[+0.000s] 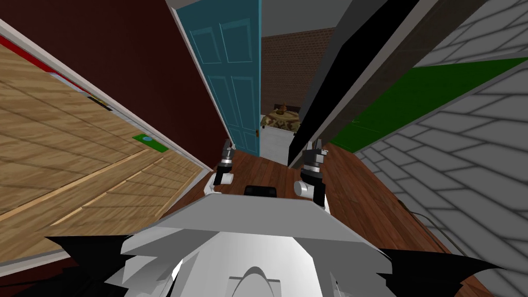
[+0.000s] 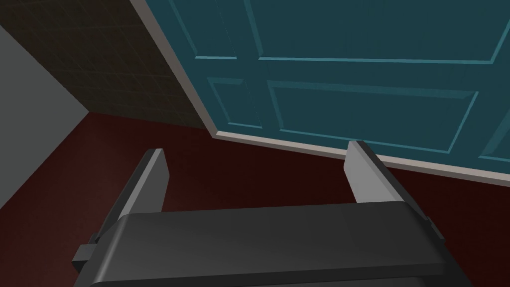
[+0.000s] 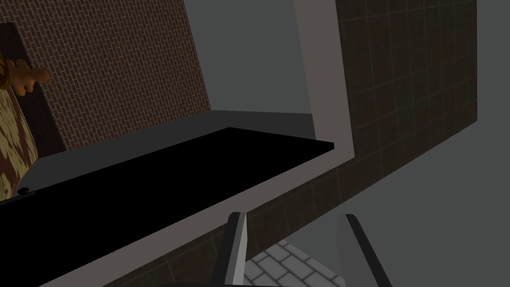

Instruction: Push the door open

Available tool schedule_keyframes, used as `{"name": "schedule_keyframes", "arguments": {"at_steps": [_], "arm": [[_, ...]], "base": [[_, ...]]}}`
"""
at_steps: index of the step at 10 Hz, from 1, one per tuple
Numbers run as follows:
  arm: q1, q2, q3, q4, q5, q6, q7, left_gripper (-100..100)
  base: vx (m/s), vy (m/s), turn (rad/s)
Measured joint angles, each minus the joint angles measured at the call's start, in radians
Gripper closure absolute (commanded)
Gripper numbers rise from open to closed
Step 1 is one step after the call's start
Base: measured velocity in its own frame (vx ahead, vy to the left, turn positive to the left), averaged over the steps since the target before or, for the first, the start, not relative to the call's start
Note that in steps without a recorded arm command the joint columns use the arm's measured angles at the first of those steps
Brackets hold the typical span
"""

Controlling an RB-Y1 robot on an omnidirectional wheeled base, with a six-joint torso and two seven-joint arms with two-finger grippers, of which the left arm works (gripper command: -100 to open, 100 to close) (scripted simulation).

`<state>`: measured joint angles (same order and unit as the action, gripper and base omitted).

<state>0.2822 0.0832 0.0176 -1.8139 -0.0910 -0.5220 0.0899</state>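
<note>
- The door (image 1: 232,77) is teal and panelled. It stands partly open straight ahead of me, with a gap beside its free edge through which a brick wall (image 1: 294,51) shows.
- The dark red wall (image 1: 129,62) meets the door on what looks like its hinge side. A small knob (image 1: 257,133) sits low on the free edge.
- The left gripper (image 1: 227,147) is raised close to the door's lower part, near the hinge side. In the left wrist view its fingers (image 2: 155,174) are spread wide with nothing between them. One tip lies by the pale strip along the door's edge, but I cannot tell whether it touches.
- The right gripper (image 1: 314,147) hangs on the far side of the gap from the door, by the pale door frame (image 3: 323,74). Its fingers (image 3: 238,249) stand apart and hold nothing.
- I judge the door to be a stiff, flat slab that will swing rather than bend. It is probably light to move once it starts, and it is not fragile.
- Its painted face looks smooth, so thin fingertips may skid along it.
- No grip is needed. A flat press on a panel near the free edge, about the knob's height, should give the most leverage; pressing near the hinge side would take more force.
</note>
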Motion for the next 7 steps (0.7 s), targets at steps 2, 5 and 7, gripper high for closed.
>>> {"name": "schedule_keyframes", "arguments": {"at_steps": [2,5,7], "arm": [[-0.013,0.005,-0.004,0.045,-0.004,-0.012,0.004,-100],[-0.037,0.012,-0.011,0.112,-0.011,-0.029,0.011,-100],[-0.057,0.014,-0.015,0.165,-0.015,-0.043,0.015,-100]], "base": [[0.100,0.022,-0.007],[0.095,0.017,-0.006],[0.107,0.027,-0.008]]}}
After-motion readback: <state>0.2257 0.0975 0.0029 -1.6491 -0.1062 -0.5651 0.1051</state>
